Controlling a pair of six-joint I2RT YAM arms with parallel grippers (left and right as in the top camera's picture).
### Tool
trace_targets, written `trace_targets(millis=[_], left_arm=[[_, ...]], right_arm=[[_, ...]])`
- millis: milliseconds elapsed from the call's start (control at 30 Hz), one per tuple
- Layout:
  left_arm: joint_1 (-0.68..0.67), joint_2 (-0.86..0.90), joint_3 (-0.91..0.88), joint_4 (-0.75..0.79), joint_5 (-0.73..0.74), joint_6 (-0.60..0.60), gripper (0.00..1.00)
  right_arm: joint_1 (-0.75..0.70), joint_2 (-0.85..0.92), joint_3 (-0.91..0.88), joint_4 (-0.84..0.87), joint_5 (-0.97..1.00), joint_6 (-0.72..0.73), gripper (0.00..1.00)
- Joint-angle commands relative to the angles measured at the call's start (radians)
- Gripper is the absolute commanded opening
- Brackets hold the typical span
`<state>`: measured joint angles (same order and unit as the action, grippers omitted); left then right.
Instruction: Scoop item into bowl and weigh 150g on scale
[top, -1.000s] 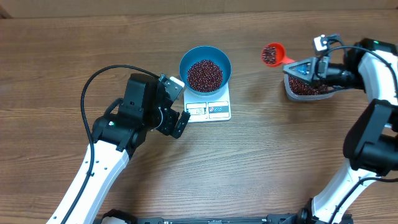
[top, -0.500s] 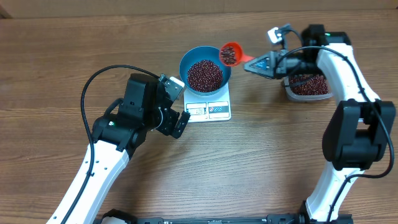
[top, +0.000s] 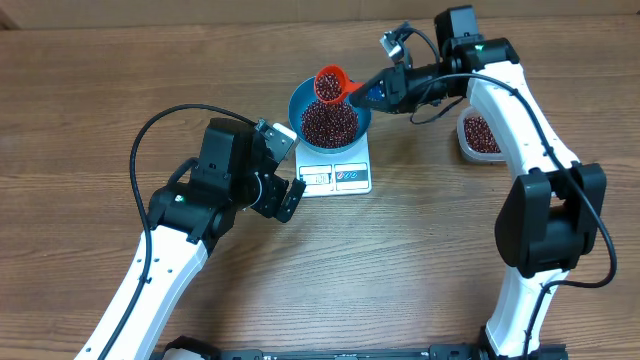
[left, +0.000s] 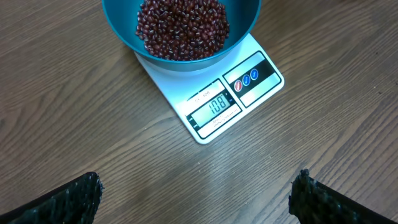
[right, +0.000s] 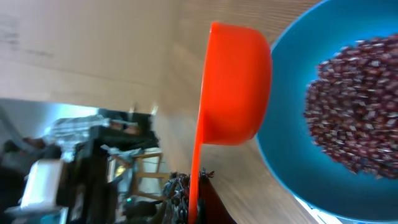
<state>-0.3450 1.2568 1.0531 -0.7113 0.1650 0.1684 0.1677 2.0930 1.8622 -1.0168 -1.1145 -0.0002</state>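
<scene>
Scoop (top: 330, 82) over bowl is what your next move turns on. The orange cup hangs above the far rim of the blue bowl (top: 297, 108), over the mound of beans (top: 328, 122) inside, and carries a load of its own. The target therefore lies straight below the cup, not off to either side.

The handle runs from the cup toward the table's right edge into your right gripper (top: 368, 93), whose jaws are clamped on it. In my judgement a slow roll about that handle axis would tip the load in. Go gently: the display in the left wrist view reads 108, so you are short of target, but not by much.

The bowl sits on the white scale (top: 350, 177), near the middle of the table's far edge. Your left gripper (top: 290, 168) stands just beside the scale's left edge, fingers wide apart, holding nothing.

Count: one scoop, one bowl, one scale, and one clear tub (top: 478, 135) of beans toward the far right, partly behind the right arm. The beans are beyond counting.
</scene>
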Motion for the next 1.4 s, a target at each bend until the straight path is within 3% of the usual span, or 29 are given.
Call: trace_targets(millis=[0, 267, 467, 1367], left_arm=[[0.004, -0.008, -0.003, 0.002, 0.011, 0.019, 0.99], [0.004, -0.008, -0.003, 0.001, 0.011, 0.019, 1.00], [0.004, -0.008, -0.003, 0.001, 0.011, 0.019, 1.00], [0.004, -0.008, -0.003, 0.002, 0.011, 0.019, 0.99]], right_arm=[[0.031, 0.000, 0.061, 0.002, 0.153, 0.057, 0.04], [0.131, 0.000, 0.137, -0.093, 0.583, 0.061, 0.04], [0.166, 0.000, 0.137, -0.095, 0.705, 0.060, 0.04], [0.187, 0.000, 0.137, -0.076, 0.826, 0.024, 0.04]])
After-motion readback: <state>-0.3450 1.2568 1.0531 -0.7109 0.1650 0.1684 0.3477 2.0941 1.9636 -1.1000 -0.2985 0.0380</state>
